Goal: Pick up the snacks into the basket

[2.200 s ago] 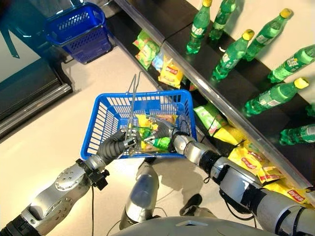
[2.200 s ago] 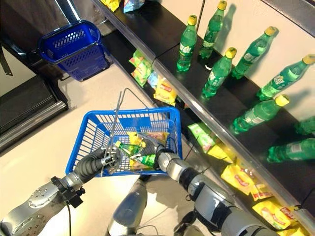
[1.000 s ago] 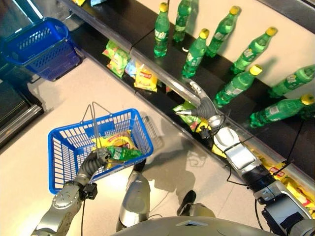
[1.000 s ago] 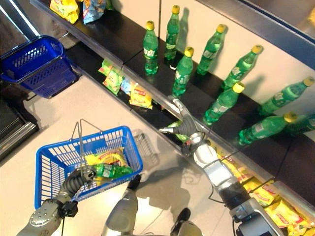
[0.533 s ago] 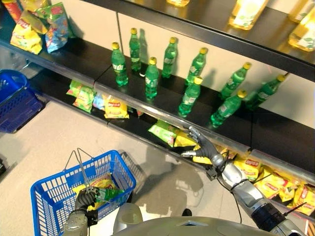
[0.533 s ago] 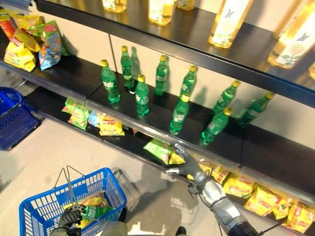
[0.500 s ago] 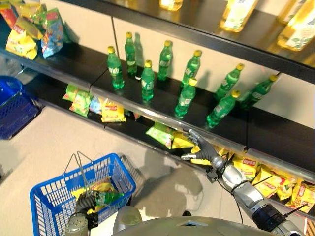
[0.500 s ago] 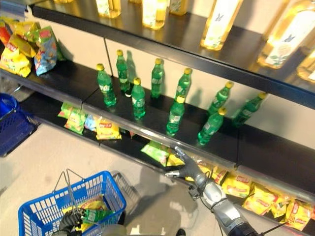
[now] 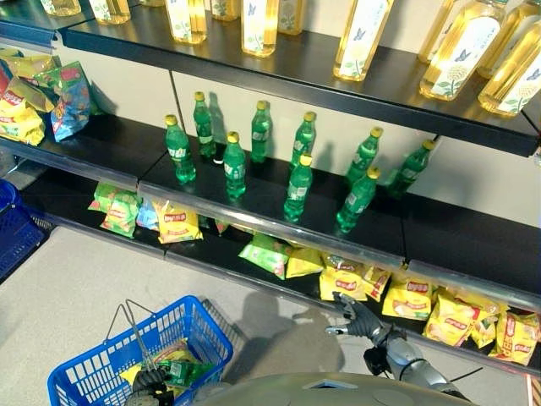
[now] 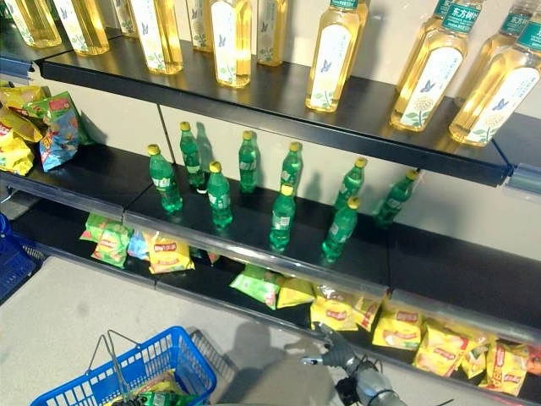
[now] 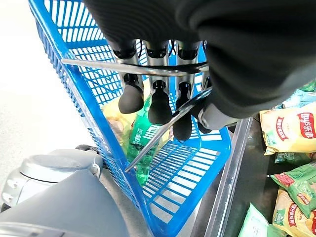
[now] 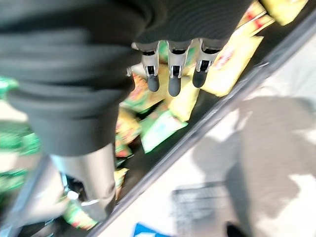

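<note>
Left eye view: the snack packets (image 9: 345, 284) lie on the bottom shelf (image 9: 254, 272), just beyond the right hand (image 9: 353, 320), whose fingers are spread and empty. They look light, soft and crinkly, likely slippery, so pinching a packet across its flat body should serve best. The left hand (image 11: 163, 98) curls round the wire handles (image 11: 148, 69) of the blue basket (image 9: 203, 326), which already holds packets. Since half a second ago the camera has tilted upward, and the right hand sits slightly back from the shelf.
</note>
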Robot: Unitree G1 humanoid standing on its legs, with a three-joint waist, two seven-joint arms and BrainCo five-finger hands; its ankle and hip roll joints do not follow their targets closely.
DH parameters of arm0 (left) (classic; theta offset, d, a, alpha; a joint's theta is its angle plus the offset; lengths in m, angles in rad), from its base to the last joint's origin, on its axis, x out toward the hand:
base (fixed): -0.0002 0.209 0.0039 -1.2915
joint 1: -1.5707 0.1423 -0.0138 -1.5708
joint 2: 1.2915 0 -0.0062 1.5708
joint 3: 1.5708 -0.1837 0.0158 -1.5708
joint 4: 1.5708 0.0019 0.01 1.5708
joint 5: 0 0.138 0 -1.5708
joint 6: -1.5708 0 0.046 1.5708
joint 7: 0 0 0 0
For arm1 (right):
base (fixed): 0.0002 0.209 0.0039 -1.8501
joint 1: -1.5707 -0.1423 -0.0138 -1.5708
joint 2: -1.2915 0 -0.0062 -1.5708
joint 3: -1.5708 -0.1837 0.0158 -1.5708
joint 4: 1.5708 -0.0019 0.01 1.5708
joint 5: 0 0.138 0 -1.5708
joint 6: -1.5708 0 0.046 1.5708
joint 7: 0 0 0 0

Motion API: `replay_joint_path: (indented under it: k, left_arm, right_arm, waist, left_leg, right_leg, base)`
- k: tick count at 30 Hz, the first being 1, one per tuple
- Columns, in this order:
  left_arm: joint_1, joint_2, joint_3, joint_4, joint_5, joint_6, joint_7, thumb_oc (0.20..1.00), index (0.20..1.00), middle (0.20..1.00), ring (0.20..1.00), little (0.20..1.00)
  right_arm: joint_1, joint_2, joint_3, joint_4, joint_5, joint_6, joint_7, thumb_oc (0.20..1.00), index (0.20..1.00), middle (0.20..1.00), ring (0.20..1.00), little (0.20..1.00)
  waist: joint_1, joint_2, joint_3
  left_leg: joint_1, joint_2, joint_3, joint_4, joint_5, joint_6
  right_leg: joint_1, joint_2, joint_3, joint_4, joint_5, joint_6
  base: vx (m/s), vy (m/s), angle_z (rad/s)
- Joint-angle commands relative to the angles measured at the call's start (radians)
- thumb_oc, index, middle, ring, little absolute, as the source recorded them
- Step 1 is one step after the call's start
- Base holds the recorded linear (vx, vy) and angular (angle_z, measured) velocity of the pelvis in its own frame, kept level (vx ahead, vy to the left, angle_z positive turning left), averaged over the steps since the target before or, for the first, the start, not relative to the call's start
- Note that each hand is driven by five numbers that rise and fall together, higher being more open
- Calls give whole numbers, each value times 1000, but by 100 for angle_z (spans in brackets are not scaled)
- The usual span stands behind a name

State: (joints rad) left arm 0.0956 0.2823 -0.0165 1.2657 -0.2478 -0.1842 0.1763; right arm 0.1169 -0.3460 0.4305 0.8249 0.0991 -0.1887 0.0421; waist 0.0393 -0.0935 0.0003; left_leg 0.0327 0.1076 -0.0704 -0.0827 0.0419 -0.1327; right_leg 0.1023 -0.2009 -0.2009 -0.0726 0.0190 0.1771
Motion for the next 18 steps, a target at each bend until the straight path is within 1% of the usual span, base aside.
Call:
replay_joint_path:
  k: [1,3,4,5,6,8,10,12,13,16,17,18]
  left_arm:
    - [-52,2,43,29,36,-43,14,200,200,200,200,200]
    - [-52,2,43,29,36,-43,14,200,200,200,200,200]
    - [-52,-10,40,47,29,-34,4,200,200,200,200,200]
    - [-51,-16,37,53,31,-32,3,200,200,200,200,200]
    - [-51,-16,37,53,31,-32,3,200,200,200,200,200]
    - [-55,-34,38,83,24,-22,-3,200,200,200,200,200]
    - [-57,-46,41,108,11,-10,-19,200,200,200,200,200]
    - [-57,-46,41,108,11,-10,-19,200,200,200,200,200]
    - [-53,-60,32,116,7,-6,-30,200,200,200,200,200]
    - [-53,-68,35,134,7,-1,-40,200,200,200,200,200]
    - [-48,-81,35,142,-3,3,-55,200,200,200,200,200]
    - [-48,-81,35,142,-3,3,-55,200,200,200,200,200]
  right_arm:
    - [-37,47,-60,111,0,-6,-42,1000,1000,1000,1000,1000]
    - [-38,48,-60,112,0,-6,-42,1000,1000,1000,1000,1000]
    - [-46,66,-85,219,-12,7,-57,1000,1000,1000,1000,1000]
    - [-46,77,-108,266,8,9,-65,1000,1000,1000,1000,1000]
    - [-47,77,-108,266,8,9,-65,1000,1000,1000,1000,1000]
    - [-56,106,-179,383,66,19,-79,1000,1000,1000,1000,1000]
    - [-70,121,-214,471,46,38,-98,1000,1000,1000,1000,1000]
    - [-70,122,-214,471,45,38,-98,1000,1000,1000,1000,1000]
    - [-65,122,-211,524,-14,50,-112,1000,1000,1000,1000,1000]
    - [-62,128,-232,554,-8,62,-110,1000,1000,1000,1000,1000]
    - [-56,137,-272,586,29,69,-109,1000,1000,1000,1000,1000]
    - [-56,137,-272,587,29,69,-109,1000,1000,1000,1000,1000]
  waist:
    - [-6,16,-27]
    - [-6,16,-27]
    - [-7,20,-38]
    - [-9,21,-42]
    - [-9,21,-41]
    - [-15,26,-50]
    - [-20,34,-61]
    - [-20,34,-61]
    - [-23,38,-66]
    - [-27,40,-67]
    - [-34,42,-66]
    - [-34,42,-66]
  left_leg:
    - [-35,-5,-12,-2,24,71]
    - [-35,-5,-12,-2,24,70]
    - [-42,3,-13,-5,32,62]
    - [-43,5,-14,-5,32,60]
    - [-43,5,-14,-5,32,60]
    - [-48,8,-14,-5,33,54]
    - [-52,9,-14,-5,32,48]
    - [-52,9,-14,-5,32,48]
    - [-51,8,-12,-5,27,46]
    - [-45,10,-9,-5,23,47]
    - [-37,11,-3,-5,19,48]
    - [-37,11,-2,-5,19,48]
  right_leg:
    - [-75,20,41,70,53,-17]
    - [-75,21,41,70,54,-18]
    - [-70,26,35,46,55,-21]
    - [-65,28,32,38,55,-21]
    - [-65,28,32,38,56,-21]
    - [-57,30,27,19,59,-20]
    - [-49,30,23,-3,66,-20]
    - [-49,30,23,-3,67,-20]
    - [-45,27,21,-12,71,-19]
    - [-42,26,25,-14,73,-19]
    - [-42,26,35,-15,76,-21]
    - [-41,26,35,-15,76,-21]
  base:
    - [-5,-41,5]
    - [-16,-26,7]
    - [-21,-29,8]
    - [-21,-29,4]
    - [0,0,0]
    - [0,0,0]
    - [0,0,0]
    - [0,0,0]
    - [0,0,0]
    - [12,1,1]
    - [0,0,0]
    - [32,7,-2]
